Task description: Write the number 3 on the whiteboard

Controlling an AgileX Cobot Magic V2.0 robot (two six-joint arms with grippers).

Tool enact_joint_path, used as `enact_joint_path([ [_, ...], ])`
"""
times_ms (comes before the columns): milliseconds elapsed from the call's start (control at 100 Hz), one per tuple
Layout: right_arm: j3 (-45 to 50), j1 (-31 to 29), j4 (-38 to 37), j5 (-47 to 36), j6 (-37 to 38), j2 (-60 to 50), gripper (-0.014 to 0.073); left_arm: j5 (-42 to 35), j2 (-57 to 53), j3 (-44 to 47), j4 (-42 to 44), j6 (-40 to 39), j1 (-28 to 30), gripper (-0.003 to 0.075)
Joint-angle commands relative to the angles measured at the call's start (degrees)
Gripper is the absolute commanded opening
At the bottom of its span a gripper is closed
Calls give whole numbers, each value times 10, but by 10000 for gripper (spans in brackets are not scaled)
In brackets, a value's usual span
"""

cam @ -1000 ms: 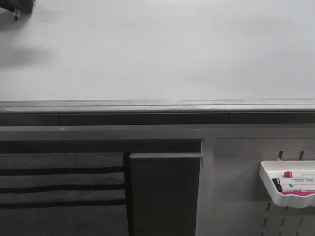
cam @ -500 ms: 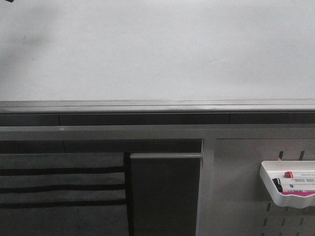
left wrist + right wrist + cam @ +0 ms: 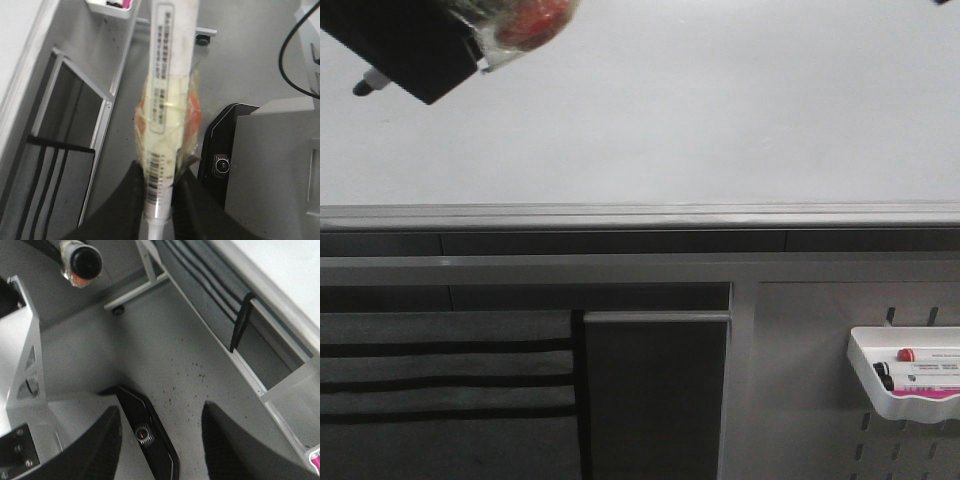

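The whiteboard [image 3: 700,110] fills the upper half of the front view, plain white, and no number 3 shows on it. My left gripper [image 3: 415,45] hangs in front of its top left corner, shut on a marker [image 3: 167,95]. The marker has a white labelled barrel wrapped in yellowish tape over red, and its dark tip [image 3: 362,88] points left, well away from the board. The left wrist view shows the left gripper [image 3: 161,187] pinching the barrel. My right gripper [image 3: 162,435] is open and holds nothing. The marker's black end [image 3: 82,262] shows in the right wrist view.
A grey metal rail [image 3: 640,215] runs under the board. Below it are a dark panel [image 3: 655,395] and a grey perforated pegboard [image 3: 800,400] carrying a white tray [image 3: 905,375] of spare markers. The robot's base with a camera [image 3: 222,162] stands on the grey floor.
The left gripper with the marker had slipped almost out of the front view's top left corner. It has now come down and right, large in front of the board.
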Motion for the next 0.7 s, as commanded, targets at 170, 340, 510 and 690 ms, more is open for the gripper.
enact_joint_path([
  [170,-76,112,-2,-37,-39,59,326,-29,-14,-21,-24,21,-36,-20],
  [340,-104,144,5,-67,-50,75,326,-35,-14,-21,-24,21,-36,-20],
  [510,-109,164,15,-91,-67,75,326,-37,-14,-21,-24,21,-36,-20],
  [690,-109,176,27,-92,-76,75,326,-40,-14,-21,-24,22,-36,-20],
])
